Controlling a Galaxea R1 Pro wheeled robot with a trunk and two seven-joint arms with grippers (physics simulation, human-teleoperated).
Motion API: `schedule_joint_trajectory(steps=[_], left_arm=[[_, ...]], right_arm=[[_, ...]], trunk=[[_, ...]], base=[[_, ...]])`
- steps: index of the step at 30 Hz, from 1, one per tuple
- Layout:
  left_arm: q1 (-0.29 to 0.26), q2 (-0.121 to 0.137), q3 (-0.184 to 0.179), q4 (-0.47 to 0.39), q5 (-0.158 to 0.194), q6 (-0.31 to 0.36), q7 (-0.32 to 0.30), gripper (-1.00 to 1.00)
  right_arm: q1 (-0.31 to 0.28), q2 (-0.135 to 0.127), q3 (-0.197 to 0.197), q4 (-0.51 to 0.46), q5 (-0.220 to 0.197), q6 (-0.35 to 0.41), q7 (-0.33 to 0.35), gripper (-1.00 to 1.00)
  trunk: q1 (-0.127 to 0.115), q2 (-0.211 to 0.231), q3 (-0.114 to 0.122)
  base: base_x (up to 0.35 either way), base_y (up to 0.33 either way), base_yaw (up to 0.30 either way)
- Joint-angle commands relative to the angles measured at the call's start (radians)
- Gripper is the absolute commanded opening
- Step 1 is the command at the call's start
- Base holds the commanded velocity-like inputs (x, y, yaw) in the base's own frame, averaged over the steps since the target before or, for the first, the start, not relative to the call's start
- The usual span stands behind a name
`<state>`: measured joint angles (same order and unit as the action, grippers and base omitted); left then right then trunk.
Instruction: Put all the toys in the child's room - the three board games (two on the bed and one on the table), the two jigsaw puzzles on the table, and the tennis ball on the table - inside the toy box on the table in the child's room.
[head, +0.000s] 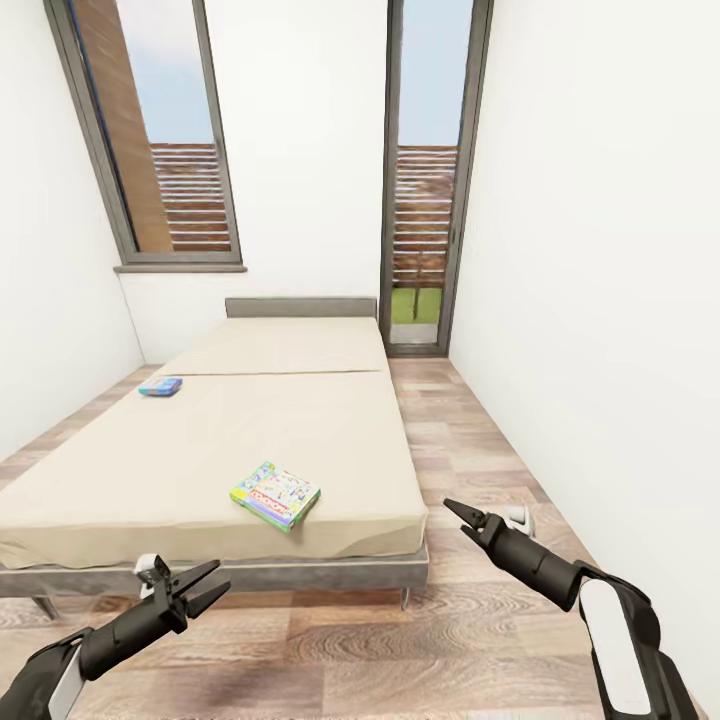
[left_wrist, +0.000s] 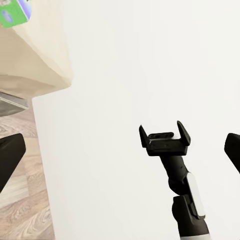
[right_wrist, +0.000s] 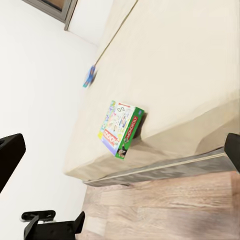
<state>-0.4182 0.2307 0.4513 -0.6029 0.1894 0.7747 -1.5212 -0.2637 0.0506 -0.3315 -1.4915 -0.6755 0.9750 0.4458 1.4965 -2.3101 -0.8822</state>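
Two board games lie on the bed (head: 300, 440). A small blue-cyan box (head: 160, 386) sits near its left edge. A larger green-edged box with a pastel cover (head: 275, 494) lies near the front edge, also seen in the right wrist view (right_wrist: 122, 127) and the left wrist view (left_wrist: 12, 12). My left gripper (head: 218, 579) hangs open below the bed's front frame, empty. To the right of the bed's front corner my right gripper (head: 452, 508) is open and empty over the floor, its fingers spread (left_wrist: 164, 131). The table, toy box, jigsaw puzzles and tennis ball are out of view.
White walls close in on both sides. A strip of wood-plank floor (head: 470, 440) runs between the bed and the right wall up to a tall glass door (head: 425, 180). Behind the bed's grey headboard (head: 300, 307), on the left, is a window (head: 165, 130).
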Motion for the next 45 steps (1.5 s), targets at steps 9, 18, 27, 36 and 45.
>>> schedule_joint_trajectory(steps=[9,18,27,36,45], left_arm=[[-0.001,0.010,0.001,0.000,-0.001,0.026,-0.004,1.00],[-0.001,0.016,0.000,-0.001,-0.001,0.035,0.002,1.00],[-0.063,-0.011,0.000,-0.015,0.001,0.047,0.161,1.00],[-0.136,-0.105,0.000,-0.008,0.007,0.036,0.569,1.00],[-0.138,-0.114,0.000,-0.005,0.006,0.024,0.586,1.00]], right_arm=[[0.000,-0.001,-0.003,-0.009,0.004,0.020,0.010,1.00],[0.000,-0.003,-0.003,-0.015,0.004,0.023,0.012,1.00],[0.000,-0.003,-0.004,-0.015,0.004,0.025,0.015,1.00],[0.001,-0.003,-0.003,-0.030,0.004,0.024,0.018,1.00],[0.007,0.000,-0.002,-0.032,0.004,0.015,0.019,1.00]], trunk=[[0.034,-0.064,-0.029],[0.069,-0.127,-0.057],[0.103,-0.190,-0.086],[0.108,-0.192,-0.120],[0.112,-0.194,-0.155]], base=[[0.000,0.000,0.000],[0.000,0.000,0.000],[0.000,0.000,0.000],[0.000,0.000,0.000],[0.000,0.000,0.000]])
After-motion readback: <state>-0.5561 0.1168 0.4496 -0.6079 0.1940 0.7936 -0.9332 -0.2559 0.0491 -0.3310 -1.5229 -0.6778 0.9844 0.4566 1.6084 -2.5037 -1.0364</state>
